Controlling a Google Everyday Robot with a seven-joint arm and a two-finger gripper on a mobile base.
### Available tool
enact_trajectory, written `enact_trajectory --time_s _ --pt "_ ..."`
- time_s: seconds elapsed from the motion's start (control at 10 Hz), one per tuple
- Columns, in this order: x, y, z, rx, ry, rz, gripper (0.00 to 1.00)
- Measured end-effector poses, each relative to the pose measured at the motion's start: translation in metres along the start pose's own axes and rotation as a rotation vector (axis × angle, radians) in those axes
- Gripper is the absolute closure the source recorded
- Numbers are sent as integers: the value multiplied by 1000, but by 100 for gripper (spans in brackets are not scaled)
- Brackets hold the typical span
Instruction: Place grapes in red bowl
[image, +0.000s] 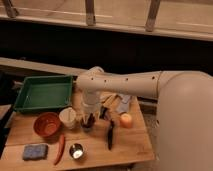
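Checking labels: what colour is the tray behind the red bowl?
Green tray, camera view; the gripper is at the grapes, beside the white cup.

The wooden bench carries a green tray at its far left corner. Nearer, the red bowl sits just beside a white cup. Right of the cup the gripper is down at the grapes. Further right are an orange fruit and a dark knife. Along the near edge lie a blue block, a red chilli and a small shiny cup.
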Motion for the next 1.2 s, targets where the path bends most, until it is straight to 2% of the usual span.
enact_trajectory --time_s 0.2,0.5,0.6,0.7,1.0,1.2 --pt "1 -2 -18 4 -36 -3 100" --pt "5 -1 -80 26 -132 -37 100" --pt "6 -1 -94 33 -154 -43 100" --pt "6 -4 -128 54 -213 -52 100" --pt "-9 3 -184 97 -319 -100 100" --pt "-29 28 -197 90 -345 -164 100"
